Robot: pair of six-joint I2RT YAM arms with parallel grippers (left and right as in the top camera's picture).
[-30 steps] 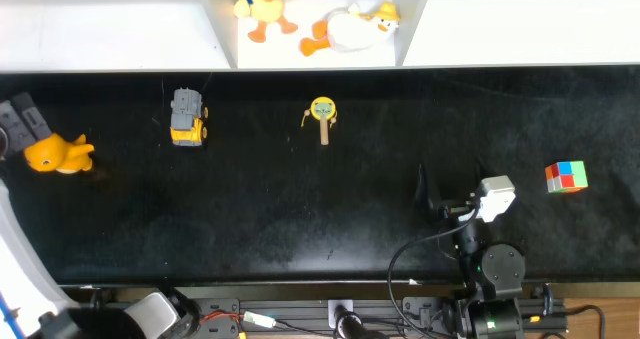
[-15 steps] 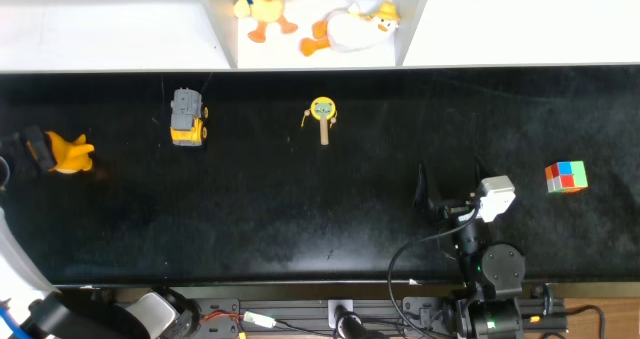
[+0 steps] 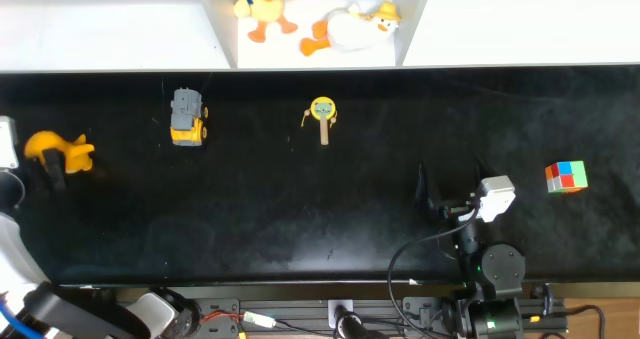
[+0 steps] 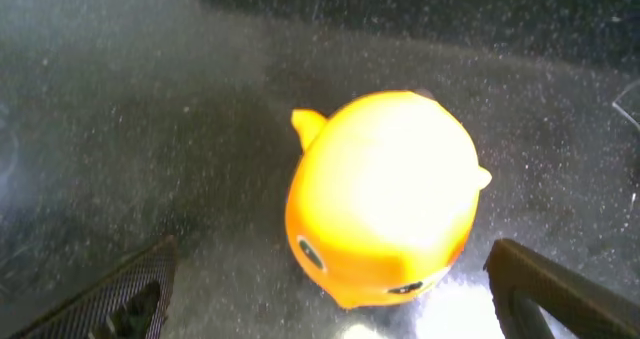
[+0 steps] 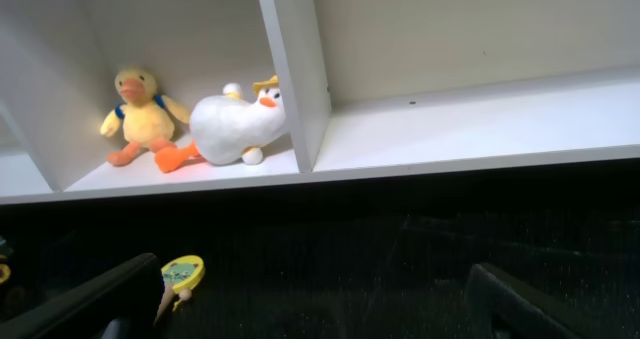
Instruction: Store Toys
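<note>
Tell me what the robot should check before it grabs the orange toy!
1. Left gripper open: ok.
2. Orange toy between its fingers: ok, one finger on each side, neither touching it.
3. Gripper low enough to close on the toy: cannot tell.
4. Right gripper out of the way: ok, near its own base, far from the toy.
5. Room on the shelf: ok, the compartment beside the yellow plush duck and white plush duck has free space.

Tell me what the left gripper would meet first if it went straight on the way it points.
The left gripper would probably meet the orange toy, lying between its open jaws.
</note>
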